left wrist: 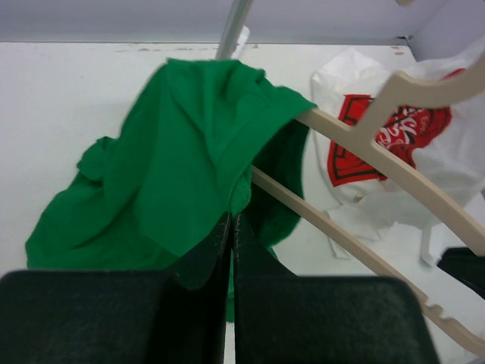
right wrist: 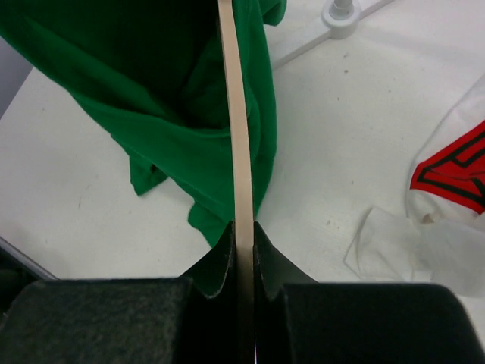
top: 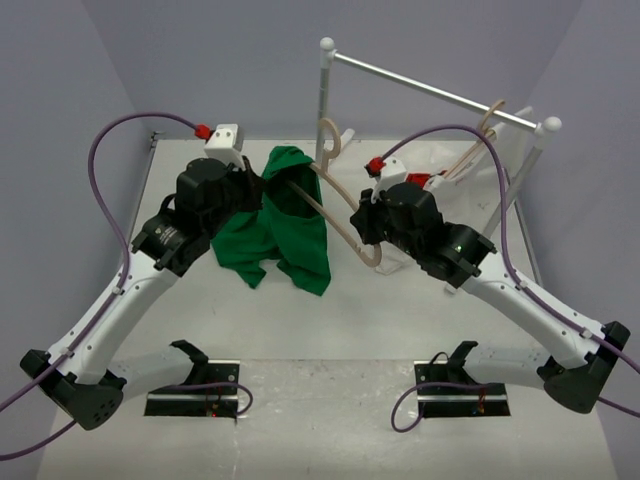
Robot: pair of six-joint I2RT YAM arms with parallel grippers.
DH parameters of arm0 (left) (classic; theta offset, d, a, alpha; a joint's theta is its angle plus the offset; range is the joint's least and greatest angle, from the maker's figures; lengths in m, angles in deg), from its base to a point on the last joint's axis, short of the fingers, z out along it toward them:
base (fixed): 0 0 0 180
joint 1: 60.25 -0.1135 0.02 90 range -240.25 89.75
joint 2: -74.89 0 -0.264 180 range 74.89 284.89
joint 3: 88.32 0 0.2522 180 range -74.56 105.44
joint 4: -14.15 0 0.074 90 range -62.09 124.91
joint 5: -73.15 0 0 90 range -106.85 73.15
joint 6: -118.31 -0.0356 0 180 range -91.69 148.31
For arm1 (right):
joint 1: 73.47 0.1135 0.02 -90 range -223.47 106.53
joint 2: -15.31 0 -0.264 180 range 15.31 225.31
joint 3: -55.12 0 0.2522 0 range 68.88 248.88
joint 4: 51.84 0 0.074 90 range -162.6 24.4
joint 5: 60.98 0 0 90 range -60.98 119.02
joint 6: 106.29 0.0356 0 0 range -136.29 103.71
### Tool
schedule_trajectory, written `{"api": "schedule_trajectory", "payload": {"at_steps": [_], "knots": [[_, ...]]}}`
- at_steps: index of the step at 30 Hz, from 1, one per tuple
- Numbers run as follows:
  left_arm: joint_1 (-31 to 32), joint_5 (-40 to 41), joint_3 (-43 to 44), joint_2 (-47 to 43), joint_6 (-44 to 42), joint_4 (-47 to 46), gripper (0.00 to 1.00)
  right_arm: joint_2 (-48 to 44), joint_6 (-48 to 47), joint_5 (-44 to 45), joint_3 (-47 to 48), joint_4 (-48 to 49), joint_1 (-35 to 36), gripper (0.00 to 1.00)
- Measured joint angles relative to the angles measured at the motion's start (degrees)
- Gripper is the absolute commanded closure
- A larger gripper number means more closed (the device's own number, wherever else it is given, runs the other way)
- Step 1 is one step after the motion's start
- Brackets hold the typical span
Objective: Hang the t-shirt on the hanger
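Left gripper (left wrist: 231,221): clenched on a fold of the green t-shirt (left wrist: 189,167), the cloth pinched between its two closed fingers at the lower centre of the left wrist view.
Right gripper (right wrist: 244,231): clamped on the tan wooden hanger (right wrist: 238,114), whose thin bar runs straight up the frame out of the closed fingers.
Shirt's place: centre-left of the top view, draped over one end of the hanger and hanging in loose folds toward the table (top: 330,330). Whether the lowest folds touch it cannot be told.
Hanger's place: held up between the two arms at the centre of the top view. One shoulder is tucked under the shirt and the other end is bare at the right gripper.
Shirt's handling: judged light, limp and without shape of its own, so it sags and bunches wherever it is not held. A pinch on a single layer near the hem or neck opening looks best, since a grip through both layers would close the opening.
Hanger's handling: judged light, stiff and smooth. It may pivot in a narrow pinch, and cloth may slide off its shoulder. The bare end, clear of the cloth's path, suits a grip.
Hanger's direction: the long axis runs diagonally from upper left to lower right in the top view, with the hook toward the upper centre, near the rack (top: 440,95).
Beside them: a white garment (left wrist: 394,129) with a red print, at the right of the left wrist view.
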State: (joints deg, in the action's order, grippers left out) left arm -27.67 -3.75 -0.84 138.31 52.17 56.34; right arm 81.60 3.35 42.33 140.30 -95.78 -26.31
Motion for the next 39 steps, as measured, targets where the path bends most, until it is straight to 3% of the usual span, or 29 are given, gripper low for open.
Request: {"api": "schedule_trajectory", "payload": {"at_steps": [9, 16, 24, 25, 27, 29, 32, 35, 39], "knots": [[1.96, -12.94, -3.63, -1.93, 1.99, -5.10, 1.00, 2.82, -2.05, 3.73, -1.50, 16.44, 2.40, 1.00], [7.96, -25.47, -7.37, -4.14, 2.56, -14.41, 1.00, -3.25, -3.70, -6.35, -10.80, 33.94, 2.66, 1.00], [10.61, -31.61, -13.64, -4.84, 2.11, -21.04, 1.00, -5.94, -2.90, -16.46, -15.30, 40.09, 1.58, 1.00], [10.74, -31.13, -13.64, -5.09, 1.88, -20.67, 0.82, -6.48, -2.73, -16.39, -16.64, 41.10, 1.43, 1.00], [11.26, -28.02, -13.09, -5.98, 1.25, -17.95, 0.35, -7.96, -2.59, -16.14, -19.27, 42.01, 1.02, 1.00], [11.92, -20.27, -11.33, -6.75, 0.73, -12.90, 0.13, -10.23, -2.58, -15.59, -22.39, 42.70, 0.69, 1.00], [12.19, -5.21, -7.71, -7.66, 0.83, -6.00, 0.05, -14.75, -2.93, -15.08, -27.25, 43.42, 0.31, 1.00], [12.02, 8.65, -3.84, -8.12, 1.05, -0.94, 0.08, -19.32, -3.71, -14.81, -31.05, 43.50, 0.28, 1.00], [11.21, 18.17, -0.12, -6.48, 1.05, 0.52, 0.09, -25.43, -4.76, -14.65, -34.75, 42.96, 0.22, 1.00]]}}
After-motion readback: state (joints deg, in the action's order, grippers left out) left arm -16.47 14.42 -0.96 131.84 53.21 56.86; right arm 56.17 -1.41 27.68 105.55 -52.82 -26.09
